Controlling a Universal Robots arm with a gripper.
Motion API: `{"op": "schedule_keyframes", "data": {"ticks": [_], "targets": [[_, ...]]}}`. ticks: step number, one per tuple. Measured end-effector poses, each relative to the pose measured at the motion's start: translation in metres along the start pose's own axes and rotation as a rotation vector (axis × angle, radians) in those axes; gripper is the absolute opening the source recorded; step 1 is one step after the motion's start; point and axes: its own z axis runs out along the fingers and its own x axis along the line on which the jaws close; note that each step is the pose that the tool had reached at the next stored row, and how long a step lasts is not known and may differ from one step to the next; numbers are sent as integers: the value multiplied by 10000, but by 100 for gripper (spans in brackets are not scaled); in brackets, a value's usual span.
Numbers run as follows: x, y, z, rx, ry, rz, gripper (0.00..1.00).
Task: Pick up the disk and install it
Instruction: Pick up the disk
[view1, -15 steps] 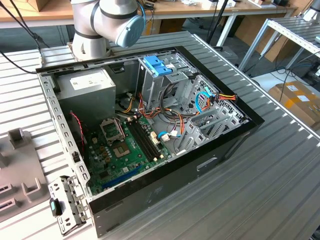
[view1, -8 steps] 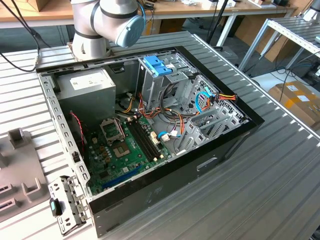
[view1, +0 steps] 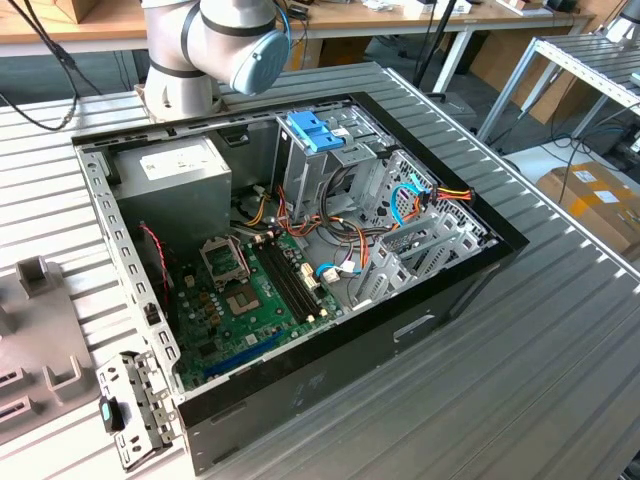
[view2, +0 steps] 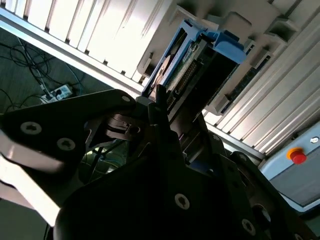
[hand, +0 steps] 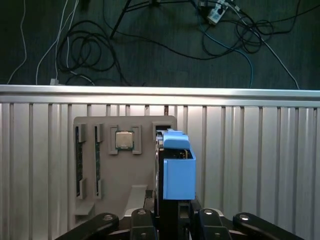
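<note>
The disk (view2: 182, 75), clipped in a blue plastic bracket (hand: 179, 172), is held on edge well above a grey fixture plate (hand: 125, 175) on the slatted table (hand: 260, 150), beside a processor chip (hand: 124, 140). The gripper (hand: 170, 222) has its jaws drawn narrow, clamped on the disk's near edge.

Ribbed metal table (view1: 560, 330); wooden benches (view1: 400, 18) behind; cables (hand: 95, 47) on dark floor (hand: 165, 55).
</note>
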Motion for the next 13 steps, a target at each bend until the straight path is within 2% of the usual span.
{"op": "schedule_keyframes", "data": {"ticks": [2,6,10,11,13], "targets": [[0,0,-127,1,-3,0,35],[-1,1,-319,3,-9,-1,35],[-1,1,-437,2,-12,0,35],[-1,1,-486,3,-13,0,35],[-2,1,-513,2,-13,0,35]]}}
